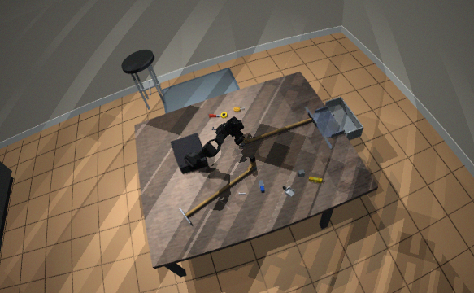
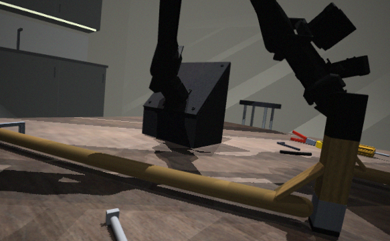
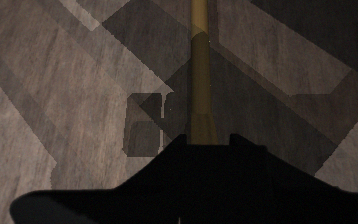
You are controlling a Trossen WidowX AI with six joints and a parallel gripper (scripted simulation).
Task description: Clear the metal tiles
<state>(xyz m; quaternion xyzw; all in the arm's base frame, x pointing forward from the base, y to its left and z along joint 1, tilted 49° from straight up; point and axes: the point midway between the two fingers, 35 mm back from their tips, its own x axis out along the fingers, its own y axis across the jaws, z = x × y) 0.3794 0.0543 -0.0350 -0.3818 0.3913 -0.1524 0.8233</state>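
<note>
My gripper (image 1: pixel 243 142) (image 3: pixel 207 140) is shut on the grip end of a long wooden-handled scraper (image 1: pixel 281 130) (image 3: pixel 200 75), low over the middle of the table. Its handle reaches right to a wide, thin grey head at the near edge of the bluish steel plate (image 1: pixel 327 122). The grey catch box (image 1: pixel 354 133) adjoins the plate's far end. A small dark speck shows near the box's plate side; I cannot tell whether it is a tile. No tile is clearly visible on the plate. In the exterior view the fingertips are hidden behind an upright grip post.
A second wooden-handled tool (image 1: pixel 216 195) (image 2: pixel 195 182) lies front left, its upright grip post (image 1: pixel 253 161) (image 2: pixel 338 167) close to my gripper. A bolt (image 1: pixel 241 194) (image 2: pixel 117 229), a blue item (image 1: pixel 262 187) and a yellow item (image 1: pixel 315 179) lie in front; pliers (image 1: pixel 213 115) lie behind.
</note>
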